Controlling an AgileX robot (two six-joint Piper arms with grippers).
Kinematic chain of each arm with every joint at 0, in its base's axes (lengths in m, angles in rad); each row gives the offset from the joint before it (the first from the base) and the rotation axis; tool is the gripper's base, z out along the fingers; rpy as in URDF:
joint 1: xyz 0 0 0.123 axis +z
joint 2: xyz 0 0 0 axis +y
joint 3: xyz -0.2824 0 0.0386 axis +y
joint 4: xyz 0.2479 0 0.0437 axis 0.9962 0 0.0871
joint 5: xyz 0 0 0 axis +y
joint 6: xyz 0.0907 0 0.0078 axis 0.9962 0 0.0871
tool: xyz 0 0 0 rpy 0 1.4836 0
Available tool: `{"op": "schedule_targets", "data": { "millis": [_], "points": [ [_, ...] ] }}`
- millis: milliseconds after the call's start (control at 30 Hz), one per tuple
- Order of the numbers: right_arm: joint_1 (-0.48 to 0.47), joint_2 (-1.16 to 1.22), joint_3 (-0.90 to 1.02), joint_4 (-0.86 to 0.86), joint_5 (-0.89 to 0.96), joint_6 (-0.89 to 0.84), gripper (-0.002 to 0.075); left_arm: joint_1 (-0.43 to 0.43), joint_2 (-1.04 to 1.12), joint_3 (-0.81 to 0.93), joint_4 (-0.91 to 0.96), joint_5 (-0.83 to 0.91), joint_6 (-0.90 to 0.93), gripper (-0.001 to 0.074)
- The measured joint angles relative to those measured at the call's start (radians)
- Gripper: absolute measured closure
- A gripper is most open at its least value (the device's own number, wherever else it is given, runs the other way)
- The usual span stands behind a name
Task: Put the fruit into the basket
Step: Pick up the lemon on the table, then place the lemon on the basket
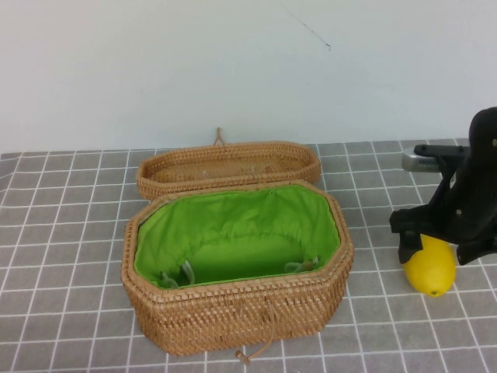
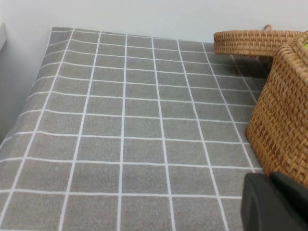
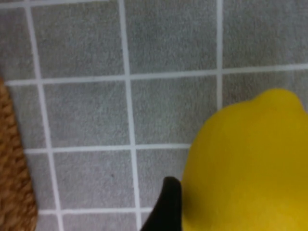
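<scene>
The yellow lemon (image 1: 429,266) lies on the checked cloth to the right of the basket (image 1: 233,311), which is tan woven rattan with a green lining and stands open. My right gripper (image 1: 435,250) is down over the lemon, open, with a finger on each side of it. In the right wrist view the lemon (image 3: 250,168) fills the space beside one black finger (image 3: 168,207), which stands close against its side; the other finger is out of view. My left gripper (image 2: 274,202) is shut and empty, raised well above the table.
The shallow unlined woven lid (image 1: 229,165) lies just behind the basket, also visible in the left wrist view (image 2: 255,42). The grey checked cloth (image 1: 62,233) covers the table. A pale wall rises behind. The table's left edge shows in the left wrist view.
</scene>
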Motion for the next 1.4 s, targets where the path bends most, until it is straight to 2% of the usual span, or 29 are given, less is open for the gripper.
{"op": "schedule_targets", "data": {
  "millis": [267, 333, 433, 500, 633, 800, 1067, 1400],
  "points": [
    [0.0, 0.059, -0.023, -0.005, 0.0, 0.002, 0.004, 0.0, 0.0, 0.0, 0.0, 0.0, 0.0, 0.0734],
    [0.0, 0.059, -0.035, -0.005, 0.012, 0.002, 0.0073, 0.0, 0.0, 0.0, 0.0, 0.0, 0.0, 0.0734],
    [0.0, 0.059, -0.072, -0.01, 0.054, -0.009, 0.0164, 0.0, 0.0, 0.0, 0.0, 0.0, 0.0, 0.0734],
    [0.0, 0.059, -0.112, -0.014, 0.09, -0.049, 0.0188, 0.0, 0.0, 0.0, 0.0, 0.0, 0.0, 0.0734],
    [0.0, 0.059, -0.257, -0.014, 0.193, -0.091, 0.0194, 0.0, 0.0, 0.0, 0.0, 0.002, 0.0, 0.0734],
    [0.012, 0.059, -0.484, 0.094, 0.319, -0.179, 0.0195, 0.0, 0.0, 0.0, 0.0, 0.0, 0.0, 0.0734],
    [0.134, 0.059, -0.751, 0.163, 0.396, -0.185, 0.0195, 0.0, 0.0, 0.0, 0.0, 0.0, 0.0, 0.0734],
    [0.317, 0.078, -0.768, 0.163, 0.4, -0.185, 0.0197, 0.0, 0.0, 0.0, 0.0, 0.0, 0.0, 0.0734]
  ]
}}
